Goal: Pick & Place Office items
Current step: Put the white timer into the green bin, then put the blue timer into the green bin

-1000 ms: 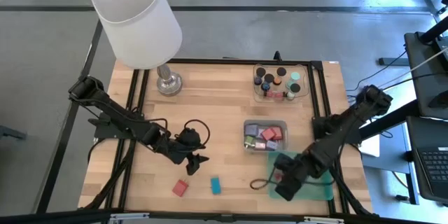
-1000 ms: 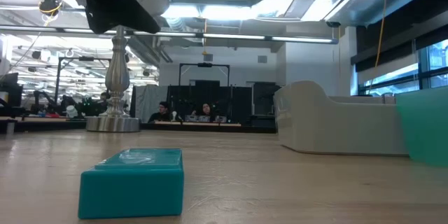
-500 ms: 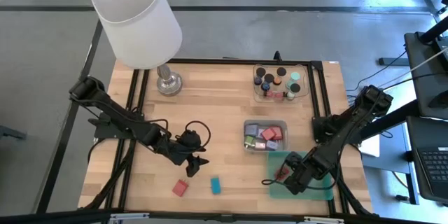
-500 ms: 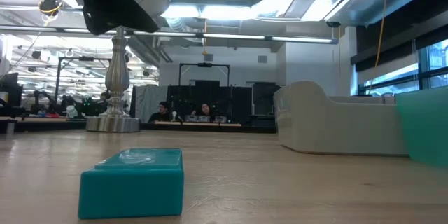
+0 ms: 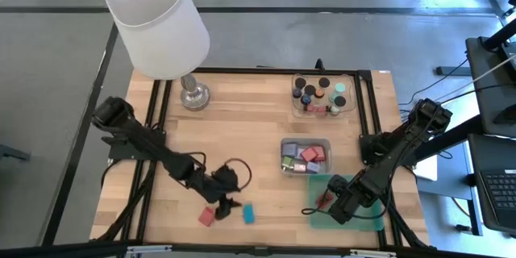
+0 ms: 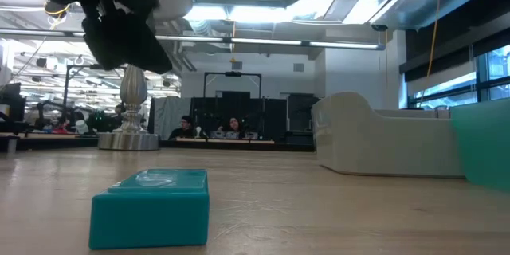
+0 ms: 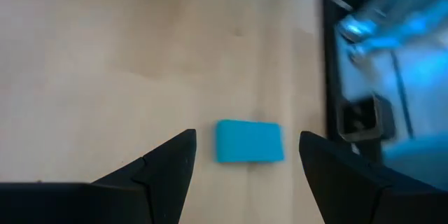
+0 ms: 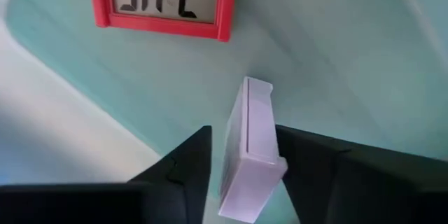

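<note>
Wooden bench [image 5: 250,129] carries a white-shaded lamp [image 5: 157,24], a green tray [image 5: 367,216] at its near right corner, and loose blocks. Right claw [image 8: 241,164] hangs over the tray, fingers close against a lavender block [image 8: 248,147] beside a red-framed display [image 8: 164,3]. Left claw [image 7: 245,155] hovers open above a teal block [image 7: 249,141], a red block [image 5: 207,216] just beside.

I see two black arms, chunky matte segments with rounded joint housings. Thin black cables loop loose off both wrists. Left gripper [image 7: 245,175] fingers [image 7: 164,168] are flat, dark, wedge-shaped with angular edges; right gripper [image 8: 241,161] fingers [image 8: 189,164] same build. No visible markings or screws.
</note>
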Tool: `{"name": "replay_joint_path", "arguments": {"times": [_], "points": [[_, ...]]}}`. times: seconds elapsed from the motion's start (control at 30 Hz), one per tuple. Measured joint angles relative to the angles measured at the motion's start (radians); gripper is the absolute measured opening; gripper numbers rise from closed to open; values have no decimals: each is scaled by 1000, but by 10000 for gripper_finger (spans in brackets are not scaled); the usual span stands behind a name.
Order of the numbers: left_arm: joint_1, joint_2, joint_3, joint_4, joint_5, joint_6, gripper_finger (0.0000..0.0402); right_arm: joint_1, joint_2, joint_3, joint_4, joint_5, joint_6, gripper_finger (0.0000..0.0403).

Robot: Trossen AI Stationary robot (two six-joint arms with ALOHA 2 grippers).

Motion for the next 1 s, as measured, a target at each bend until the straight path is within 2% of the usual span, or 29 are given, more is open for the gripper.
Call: {"name": "replay_joint_path", "arguments": {"times": [0.27, 0.4, 0.53, 0.73, 1.0], "points": [[-25, 107, 0, 254, 86, 399, 251, -1, -1, 0, 1, -14, -2, 237], [-2, 108, 0, 275, 124, 581, 251, -11, -1, 1, 1, -61, 36, 285], [41, 108, 0, 272, 187, 691, 251, -14, -1, 13, -2, -105, 90, 319], [120, 108, 0, 264, 317, 893, 251, -14, -1, 95, -8, -97, 156, 345], [204, 123, 0, 251, 510, 1061, 251, -14, -2, 202, -34, -57, 231, 350]]}}
